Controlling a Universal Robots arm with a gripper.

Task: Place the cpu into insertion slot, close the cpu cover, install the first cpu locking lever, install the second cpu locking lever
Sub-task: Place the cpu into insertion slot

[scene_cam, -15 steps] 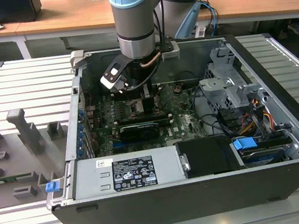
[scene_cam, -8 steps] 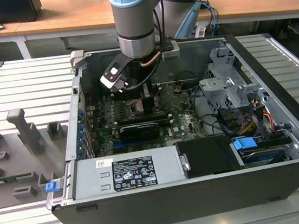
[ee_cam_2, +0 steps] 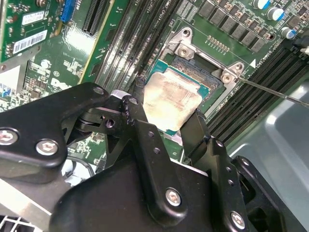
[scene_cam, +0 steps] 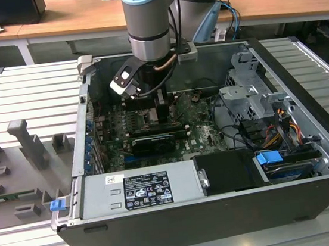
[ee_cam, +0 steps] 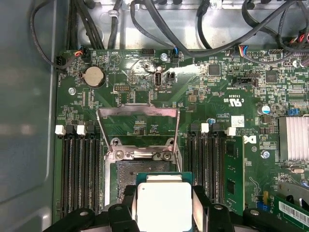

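My gripper (ee_cam_2: 169, 102) is shut on the cpu (ee_cam_2: 171, 99), a square chip with a silvery-beige top, with one black finger (ee_cam_2: 145, 125) on each of two opposite edges. In the first wrist view the cpu (ee_cam: 164, 205) hangs just over the near part of the dark insertion slot (ee_cam: 126, 174) on the green board. The cpu cover (ee_cam: 138, 113), a thin silver frame, stands raised at the slot's far side. A thin wire locking lever (ee_cam_2: 270, 90) sticks out beside the slot (ee_cam_2: 203, 72). In the exterior view the gripper (scene_cam: 152, 106) reaches down into the open computer case.
Black memory slots (ee_cam: 79, 174) flank the socket on both sides. A long black card (scene_cam: 153, 142), the grey power supply (scene_cam: 139, 189) and a drive cage (scene_cam: 251, 97) with cables crowd the case. A finned heatsink (ee_cam: 293, 137) sits on the board.
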